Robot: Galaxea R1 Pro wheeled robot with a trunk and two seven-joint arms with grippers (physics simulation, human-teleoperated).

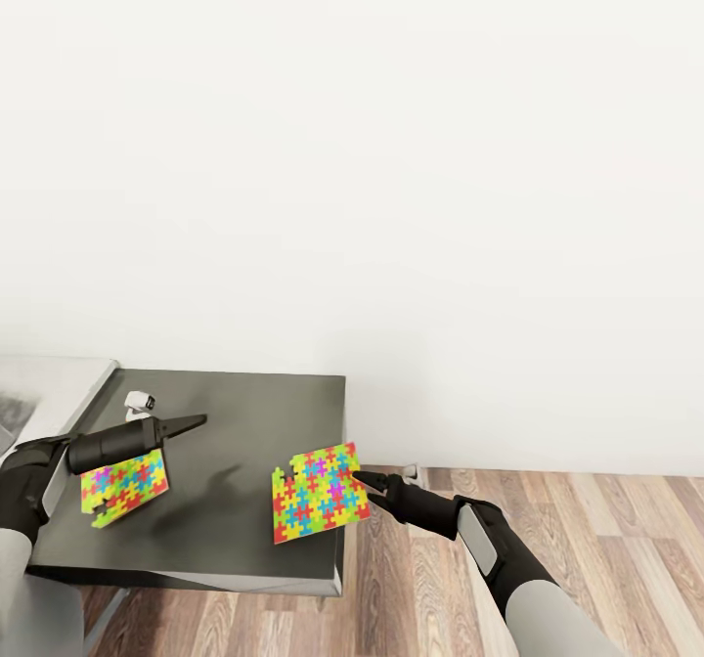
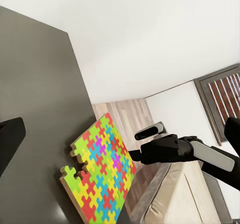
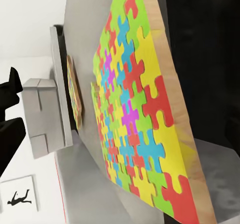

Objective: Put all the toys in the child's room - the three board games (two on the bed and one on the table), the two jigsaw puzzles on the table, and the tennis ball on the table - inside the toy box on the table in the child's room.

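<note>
Right tool (image 1: 364, 484) is open at the right puzzle's (image 1: 321, 493) edge, lower centre, slab tilted up. Left tool (image 1: 196, 422), open, lies over the left puzzle (image 1: 124, 484) on the tabletop (image 1: 254, 413).

Two jigsaw puzzles are seen on the dark grey end section (image 1: 244, 413) of the table. The puzzle near its left edge (image 1: 124, 485) is patterned in interlocking yellow, green, red, blue and pink pieces, and the puzzle by its right edge (image 1: 320, 493) is coloured the same, with a plain tan wooden edge (image 3: 187, 99) shown in the right wrist view. The left gripper (image 1: 192, 424) and right gripper (image 1: 365, 485) are rendered black, with grey forearm panels. A white wall (image 1: 391, 149) is shown above brown, streaked wood flooring (image 1: 587, 530).
</note>
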